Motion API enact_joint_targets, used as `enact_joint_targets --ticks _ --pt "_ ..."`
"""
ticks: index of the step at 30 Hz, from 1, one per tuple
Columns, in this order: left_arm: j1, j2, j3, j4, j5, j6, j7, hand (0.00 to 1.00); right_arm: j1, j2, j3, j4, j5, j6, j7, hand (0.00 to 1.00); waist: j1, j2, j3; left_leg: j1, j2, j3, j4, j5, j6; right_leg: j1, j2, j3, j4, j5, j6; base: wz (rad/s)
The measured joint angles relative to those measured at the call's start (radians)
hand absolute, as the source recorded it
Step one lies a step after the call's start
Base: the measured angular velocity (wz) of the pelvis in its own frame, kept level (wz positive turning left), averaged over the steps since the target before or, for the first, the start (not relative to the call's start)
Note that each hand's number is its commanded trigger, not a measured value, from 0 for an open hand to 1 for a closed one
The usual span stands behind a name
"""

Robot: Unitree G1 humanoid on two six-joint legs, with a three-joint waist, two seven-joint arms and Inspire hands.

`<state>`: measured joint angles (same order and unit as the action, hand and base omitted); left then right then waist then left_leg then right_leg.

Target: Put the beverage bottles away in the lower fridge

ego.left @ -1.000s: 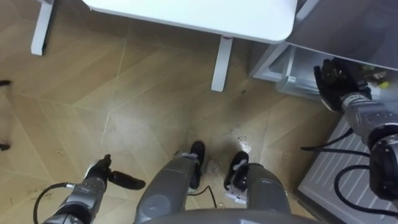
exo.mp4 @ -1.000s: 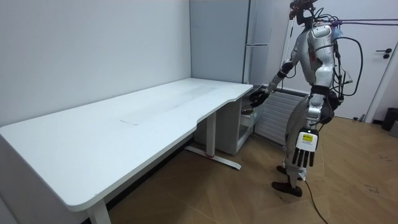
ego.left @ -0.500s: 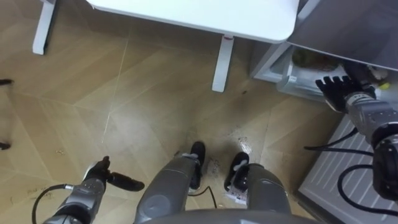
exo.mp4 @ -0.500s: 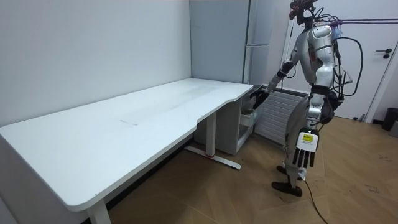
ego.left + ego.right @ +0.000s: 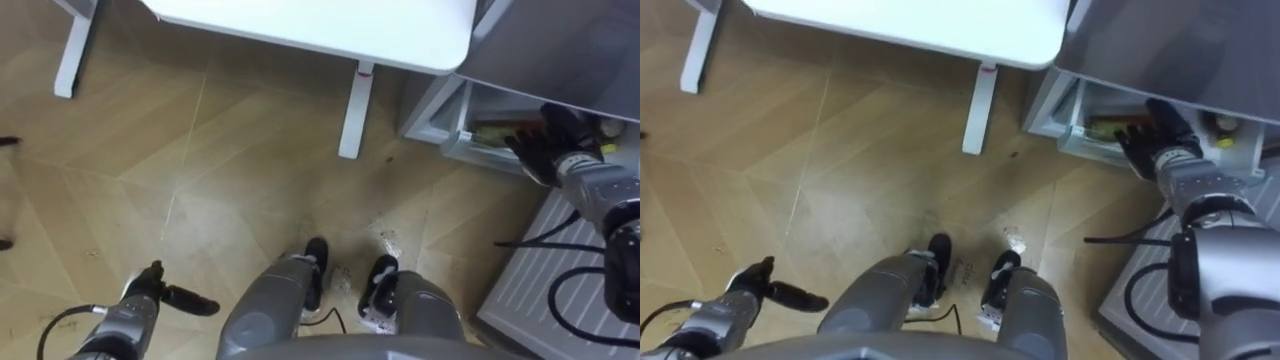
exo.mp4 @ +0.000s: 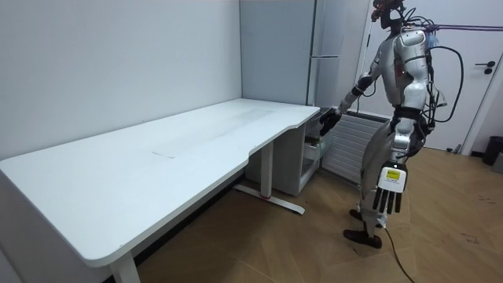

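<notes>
The right hand, fingers spread and holding nothing, reaches into the open lower fridge. Its fingertips are just beside a yellowish drink lying lengthwise along the fridge's front edge. Bare floor lies before the fridge, and the left hand hangs relaxed, well apart from it.

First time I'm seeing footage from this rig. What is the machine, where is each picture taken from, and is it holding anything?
This is a humanoid robot standing on two legs, with a fingered hand on each arm. The eye views come from a camera on its head, looking down past its legs at the wooden floor. The room view comes from a camera standing some way off. The robot stands at the end of a bare white desk, beside a grey fridge. Its right hand reaches, fingers open, to the fridge's open lower compartment and holds nothing visible. Its left hand hangs open and empty at its side. What lies inside the compartment is too dim to name.
</notes>
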<state>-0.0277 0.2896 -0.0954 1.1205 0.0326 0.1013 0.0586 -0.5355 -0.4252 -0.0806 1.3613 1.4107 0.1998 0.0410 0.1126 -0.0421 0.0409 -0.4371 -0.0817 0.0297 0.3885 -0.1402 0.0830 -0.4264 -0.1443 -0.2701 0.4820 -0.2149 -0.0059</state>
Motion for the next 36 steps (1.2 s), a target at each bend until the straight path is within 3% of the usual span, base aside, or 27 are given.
enact_joint_targets --ticks 5,6,14,21,27,31,36 --pt "0.042 0.001 0.043 -0.003 -0.001 0.001 -0.003 0.00 0.109 -0.003 -0.023 -0.008 0.001 -0.008 0.073 0.00 -0.028 -0.008 -0.0419 0.096 0.023 -0.001 -0.052 -0.001 -0.001 0.117 0.042 0.008 -0.110 0.032 0.003 -0.11" --pt "0.052 0.001 0.047 -0.004 -0.001 0.003 -0.003 0.00 0.127 -0.004 -0.025 -0.022 0.001 -0.014 0.080 0.00 -0.040 -0.011 -0.0436 0.125 0.027 0.003 -0.063 -0.002 -0.003 0.145 0.049 0.012 -0.127 0.037 0.003 -0.14" --pt "0.102 -0.001 0.097 -0.005 -0.001 -0.002 -0.006 0.00 0.322 0.004 -0.063 -0.128 -0.008 -0.063 0.136 0.00 -0.068 -0.019 -0.0464 0.267 0.053 0.040 -0.130 -0.014 -0.016 0.293 0.087 0.027 -0.237 0.061 -0.001 -0.15" --pt "0.206 -0.012 0.139 -0.044 0.011 -0.006 0.003 0.00 0.461 0.043 -0.063 -0.161 -0.021 -0.095 0.161 0.00 -0.083 -0.019 -0.0414 0.350 0.064 0.070 -0.186 -0.020 -0.027 0.359 0.103 0.050 -0.285 0.069 -0.005 -0.15" --pt "0.204 -0.046 0.139 -0.070 0.017 -0.017 0.023 0.00 0.553 0.123 -0.059 -0.167 -0.047 -0.107 0.171 0.00 -0.086 -0.012 -0.0367 0.395 0.069 0.071 -0.201 -0.035 -0.035 0.409 0.116 0.066 -0.315 0.066 -0.004 -0.03" --pt "0.202 -0.053 0.139 -0.089 0.020 -0.023 0.022 0.00 0.586 0.150 -0.058 -0.167 -0.084 -0.112 0.170 0.00 -0.083 -0.004 -0.0337 0.411 0.071 0.078 -0.204 -0.045 -0.038 0.415 0.121 0.078 -0.315 0.063 -0.004 -0.13" --pt "0.197 -0.067 0.139 -0.082 0.019 -0.023 0.026 0.00 0.600 0.174 -0.029 -0.118 -0.284 -0.117 0.154 0.00 -0.089 -0.003 -0.0307 0.456 0.072 0.087 -0.226 -0.049 -0.037 0.451 0.125 0.100 -0.316 0.061 -0.001 -0.09"
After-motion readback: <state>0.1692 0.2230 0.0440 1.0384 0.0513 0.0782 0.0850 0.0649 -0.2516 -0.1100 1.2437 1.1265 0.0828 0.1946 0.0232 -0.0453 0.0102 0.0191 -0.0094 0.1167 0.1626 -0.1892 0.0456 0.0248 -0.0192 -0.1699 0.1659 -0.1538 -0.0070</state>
